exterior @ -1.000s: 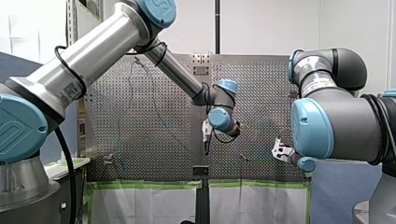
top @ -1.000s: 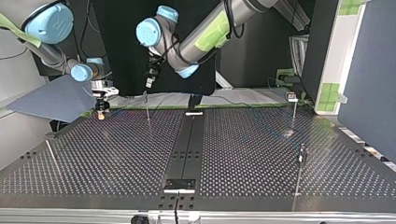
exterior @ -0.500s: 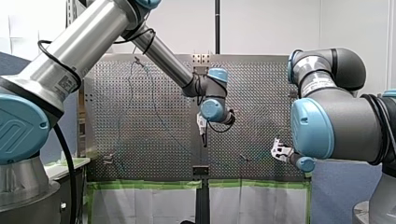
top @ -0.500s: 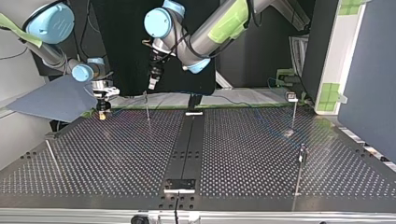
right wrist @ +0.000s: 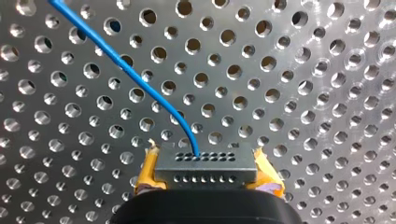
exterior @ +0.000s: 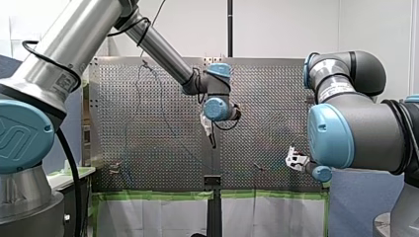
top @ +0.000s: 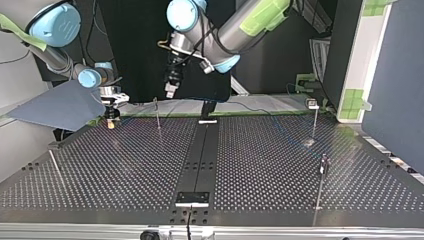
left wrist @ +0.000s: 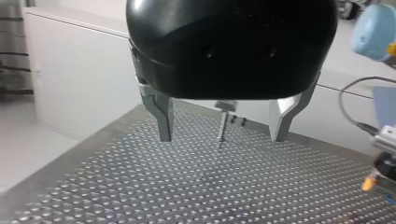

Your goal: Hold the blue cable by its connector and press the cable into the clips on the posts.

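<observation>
L gripper (left wrist: 221, 139), fingers apart & empty, has shifted a bit in the last sec, w/ the post (top: 157, 114) ahead between its fingers. R gripper (right wrist: 206, 173) hasn't budged. Its yellow pads are clamped on the connector (right wrist: 205, 163), w/ the blue cable (right wrist: 126, 63) trailing over the upright perforated panel (right wrist: 303, 93). Probably L is lining up on the post; clipping isn't visibly done.

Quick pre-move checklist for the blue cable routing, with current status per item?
1. Right gripper shut on the grey rectangular multi-hole connector, yellow pads on both sides: ok.
2. Thin blue cable leaves the connector in a smooth curve, no kink: ok.
3. Left gripper open, nothing held: ok.
4. Slim metal post ahead, between the left gripper's fingers: ok.
5. Cable already seated on the posts: cannot tell.
</observation>
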Controlling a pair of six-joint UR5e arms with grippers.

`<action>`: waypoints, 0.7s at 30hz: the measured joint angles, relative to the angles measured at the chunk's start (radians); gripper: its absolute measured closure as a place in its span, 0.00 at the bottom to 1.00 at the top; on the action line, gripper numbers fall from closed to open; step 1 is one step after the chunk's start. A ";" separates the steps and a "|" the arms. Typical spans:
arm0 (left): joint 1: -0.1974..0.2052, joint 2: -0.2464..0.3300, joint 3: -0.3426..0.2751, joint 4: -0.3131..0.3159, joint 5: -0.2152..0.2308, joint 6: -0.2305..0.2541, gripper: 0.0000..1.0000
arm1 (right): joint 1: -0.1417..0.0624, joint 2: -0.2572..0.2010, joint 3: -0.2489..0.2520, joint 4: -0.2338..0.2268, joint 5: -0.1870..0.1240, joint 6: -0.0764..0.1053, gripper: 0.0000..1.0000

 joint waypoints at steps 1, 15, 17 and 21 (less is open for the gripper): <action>0.002 0.009 -0.009 0.009 -0.003 -0.002 0.00 | 0.000 0.000 0.000 0.000 0.000 0.000 1.00; 0.022 0.119 -0.119 0.120 -0.007 -0.005 0.00 | 0.003 0.000 0.000 -0.001 0.000 0.000 1.00; 0.025 0.137 -0.137 0.137 -0.006 -0.001 0.00 | 0.003 0.000 0.000 -0.002 0.000 0.000 1.00; 0.035 0.172 -0.172 0.173 -0.007 0.009 0.00 | 0.005 0.000 0.000 -0.003 -0.002 0.000 1.00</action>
